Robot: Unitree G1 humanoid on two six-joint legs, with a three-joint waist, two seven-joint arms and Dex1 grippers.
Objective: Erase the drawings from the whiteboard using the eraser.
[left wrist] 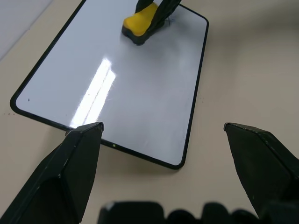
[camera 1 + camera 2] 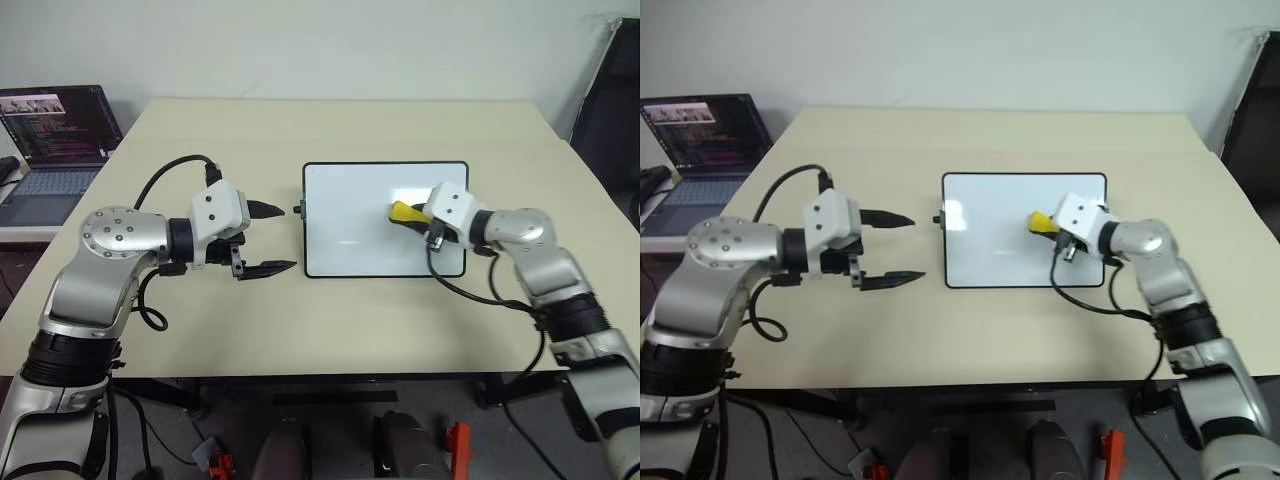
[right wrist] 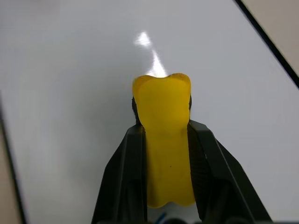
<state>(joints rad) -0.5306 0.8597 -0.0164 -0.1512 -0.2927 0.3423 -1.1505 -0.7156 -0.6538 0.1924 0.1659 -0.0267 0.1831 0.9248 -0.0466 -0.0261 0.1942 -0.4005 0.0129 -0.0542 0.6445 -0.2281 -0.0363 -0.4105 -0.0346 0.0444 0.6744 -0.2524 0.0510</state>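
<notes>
The whiteboard (image 2: 350,215) lies flat in the middle of the table, black-framed and glossy. My right gripper (image 2: 412,215) is shut on the yellow eraser (image 2: 404,211), whose dark underside rests on the right part of the board (image 1: 140,84). In the right wrist view the eraser (image 3: 166,140) sits clamped between both black fingers (image 3: 124,177). Of the drawings, one small blue stroke (image 3: 160,216) peeks out below the eraser; the rest of the surface looks white. My left gripper (image 2: 288,238) hangs open and holds nothing, just left of the board's edge.
An open laptop (image 2: 55,140) stands on a lower surface off the table's (image 2: 250,120) left edge. A dark object (image 2: 615,100) leans beyond the far right corner. Bare tabletop surrounds the board on all sides.
</notes>
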